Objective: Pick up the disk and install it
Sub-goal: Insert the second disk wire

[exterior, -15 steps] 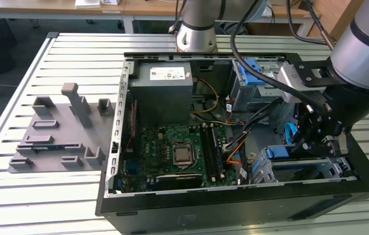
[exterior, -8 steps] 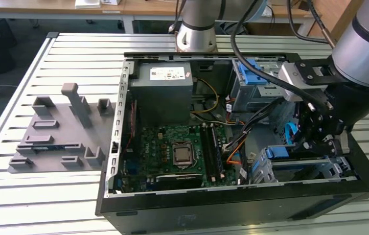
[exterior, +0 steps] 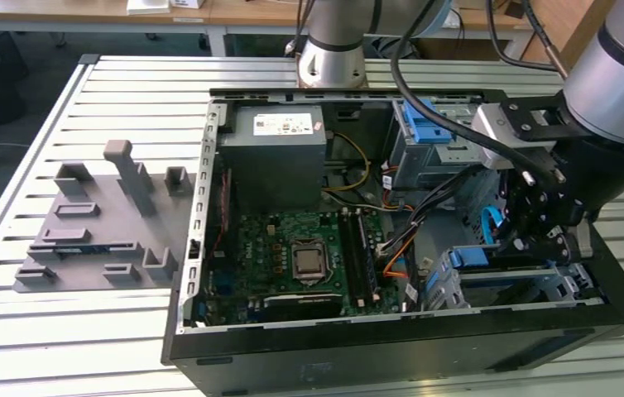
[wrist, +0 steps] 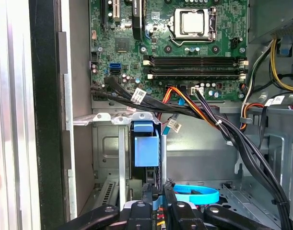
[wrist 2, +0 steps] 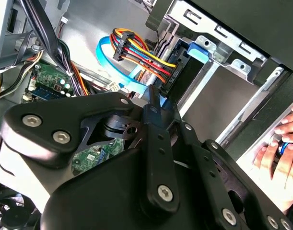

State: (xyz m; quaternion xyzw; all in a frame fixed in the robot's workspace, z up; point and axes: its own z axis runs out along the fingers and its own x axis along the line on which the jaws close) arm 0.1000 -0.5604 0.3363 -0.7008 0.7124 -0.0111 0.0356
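Note:
The disk [wrist: 146,146] stands on edge in the grey metal cage [wrist: 105,143] at the case's front corner, showing its blue plastic carrier and a dark edge. In the exterior view the blue carrier of the disk [exterior: 469,257] sits in the cage [exterior: 533,285] at the case's right side. My gripper [wrist: 157,189] reaches down into the case right at the disk's near end, its fingers drawn close together with nothing clearly between them. In the second wrist view the gripper [wrist 2: 155,98] points at the blue carrier [wrist 2: 196,51] and the black plug with coloured wires [wrist 2: 136,52].
The open computer case [exterior: 400,356] lies on a slatted table, holding a motherboard [exterior: 301,256], a power supply [exterior: 279,157] and loose cable bundles [wrist: 194,110]. A grey moulded fixture [exterior: 103,223] rests at the exterior view's left. A person's hand [wrist 2: 280,143] is beside the case.

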